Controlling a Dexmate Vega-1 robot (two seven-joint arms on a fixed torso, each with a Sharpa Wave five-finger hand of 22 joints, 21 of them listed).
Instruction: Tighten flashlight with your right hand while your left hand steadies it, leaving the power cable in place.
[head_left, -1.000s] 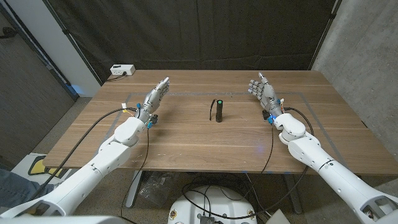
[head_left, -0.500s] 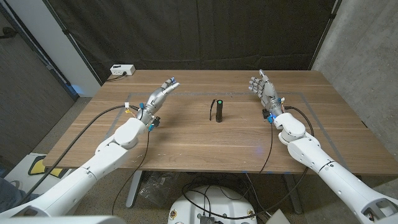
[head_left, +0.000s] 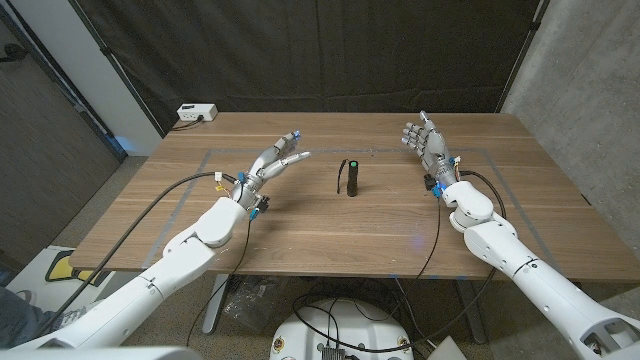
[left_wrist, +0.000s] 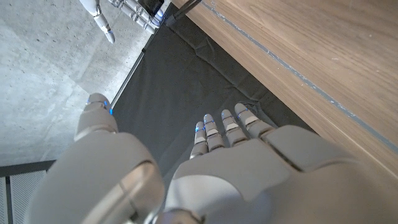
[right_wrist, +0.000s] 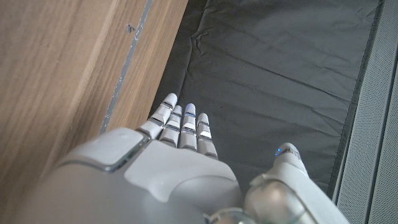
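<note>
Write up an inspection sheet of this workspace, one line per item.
Surface: wooden table with a taped rectangle outline.
Job's things: black flashlight stands near the table's middle; a thin dark power cable arcs from its top toward the table.
Clutter: nothing seen on the table but the white power strip.
Hands: left hand open, fingers pointing toward the flashlight, apart from it; right hand open, fingers up, apart from it.
Cables: black cables run along both arms and hang below the table's near edge.
Surroundings: black curtain behind, concrete wall at right, white power strip on the table's far left corner.
</note>
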